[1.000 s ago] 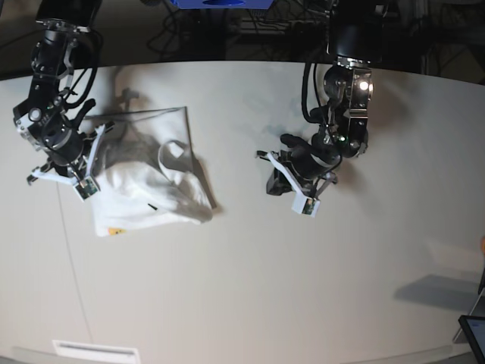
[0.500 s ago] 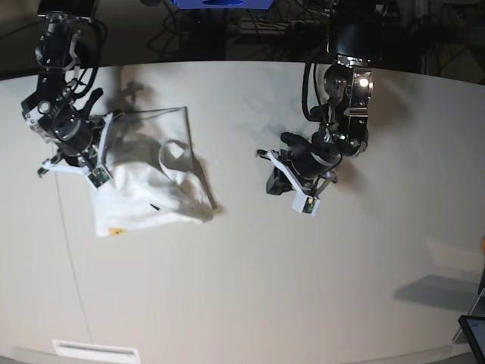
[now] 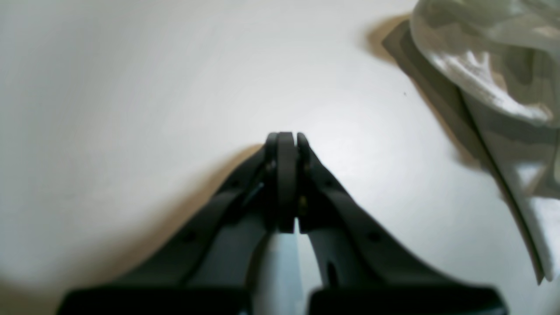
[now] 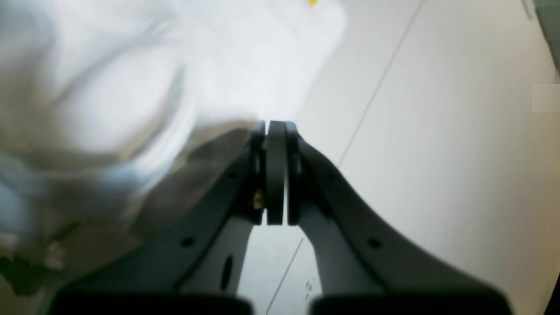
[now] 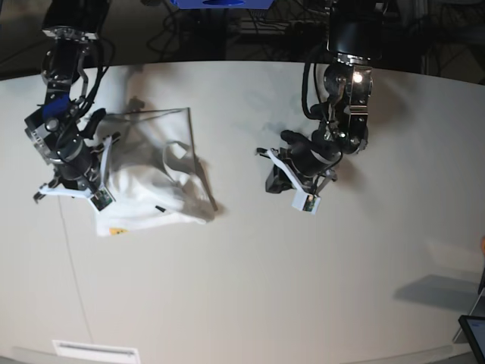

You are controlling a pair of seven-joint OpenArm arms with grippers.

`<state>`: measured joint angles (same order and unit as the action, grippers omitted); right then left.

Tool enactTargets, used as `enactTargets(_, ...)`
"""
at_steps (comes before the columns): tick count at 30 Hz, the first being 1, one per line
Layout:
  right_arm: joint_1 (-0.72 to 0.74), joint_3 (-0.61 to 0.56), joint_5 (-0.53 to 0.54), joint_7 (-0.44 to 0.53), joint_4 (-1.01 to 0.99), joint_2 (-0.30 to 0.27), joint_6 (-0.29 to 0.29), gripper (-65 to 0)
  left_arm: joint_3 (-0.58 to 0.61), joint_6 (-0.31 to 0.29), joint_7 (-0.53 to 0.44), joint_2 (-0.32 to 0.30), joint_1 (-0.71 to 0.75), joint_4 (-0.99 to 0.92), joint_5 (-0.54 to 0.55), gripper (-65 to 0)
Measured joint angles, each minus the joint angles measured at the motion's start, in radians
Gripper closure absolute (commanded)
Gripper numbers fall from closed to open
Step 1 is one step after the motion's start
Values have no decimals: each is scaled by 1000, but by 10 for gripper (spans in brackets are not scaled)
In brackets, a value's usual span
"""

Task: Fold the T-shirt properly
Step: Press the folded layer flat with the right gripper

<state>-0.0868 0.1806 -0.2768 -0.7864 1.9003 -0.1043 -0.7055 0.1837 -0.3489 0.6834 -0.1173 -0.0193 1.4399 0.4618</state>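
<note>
With the right gripper [image 5: 67, 184] having dropped back to the left edge of the crumpled T-shirt [image 5: 151, 178], it pinches the cloth and the left gripper [image 5: 292, 187] stays clenched empty, so folding remains unfinished.

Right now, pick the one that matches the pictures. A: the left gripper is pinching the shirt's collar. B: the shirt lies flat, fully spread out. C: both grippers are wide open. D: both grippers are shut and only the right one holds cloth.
D: in the wrist views the left gripper and right gripper have their jaws pressed together with cloth between the right gripper's only, while the T-shirt lies crumpled on the table.
</note>
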Motion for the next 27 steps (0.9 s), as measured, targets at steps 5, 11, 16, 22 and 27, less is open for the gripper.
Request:
enactTargets(5, -7, -39, -10, -12, 0, 6, 3, -1, 0, 0, 0, -1, 0, 0, 0, 0)
enactTargets(11, -27, -116, 1, 0, 0, 26, 2, 0, 0, 0, 0, 0, 0, 0, 0, 0)
enactTargets(16, -62, -120, -3, -6, 3, 40, -1, 0, 0, 0, 0, 0, -1, -1, 0, 0)
enactTargets(22, -147, -120, -3, -4, 53, 42, -2, 0, 0, 0, 4, -1, -6, -3, -1, 0)
enactTargets(27, -184, -120, -3, 4, 61, 42, 2, 0, 0, 0, 7, 0, -8, -3, -1, 0)
